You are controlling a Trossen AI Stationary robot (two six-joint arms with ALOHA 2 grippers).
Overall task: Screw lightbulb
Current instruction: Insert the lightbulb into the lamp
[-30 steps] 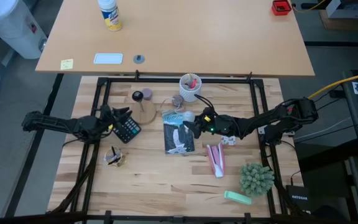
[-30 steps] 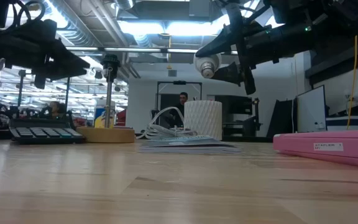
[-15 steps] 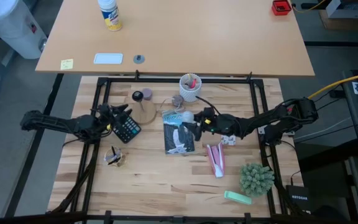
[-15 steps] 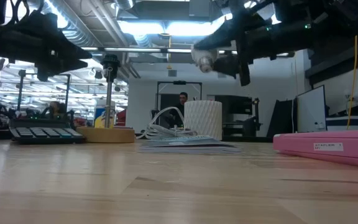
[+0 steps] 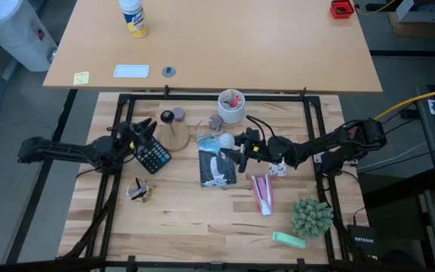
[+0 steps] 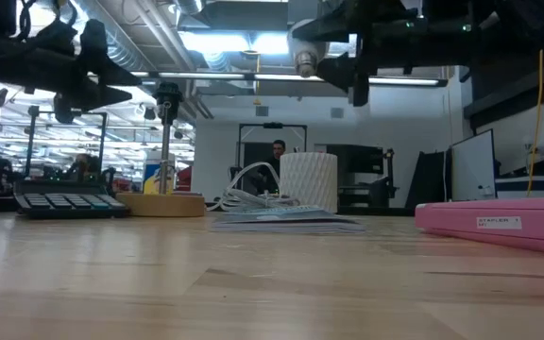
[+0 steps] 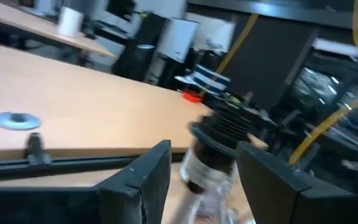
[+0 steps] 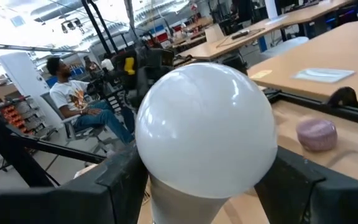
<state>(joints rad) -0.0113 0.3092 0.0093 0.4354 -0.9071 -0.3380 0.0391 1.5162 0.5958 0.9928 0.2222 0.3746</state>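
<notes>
Wooden table [image 5: 202,219]: booklet [image 5: 217,162] beneath lightbulb [image 5: 226,140], calculator [image 5: 154,157] nearby.

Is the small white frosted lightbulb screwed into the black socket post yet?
No. The lightbulb is held in the right gripper above the table, apart from the socket post.

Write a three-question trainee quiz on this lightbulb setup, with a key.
1. True or false: the lightbulb lies on the table.
2. Which gripper holds it? A) left gripper B) right gripper
3. Fill in: the left gripper's fingers are short of the black ____ of the wooden stand.

Key: 1 false, it is held in the air, in the right gripper's fingers. 2 B. 3 socket; the left gripper is part open, short of it.
</notes>
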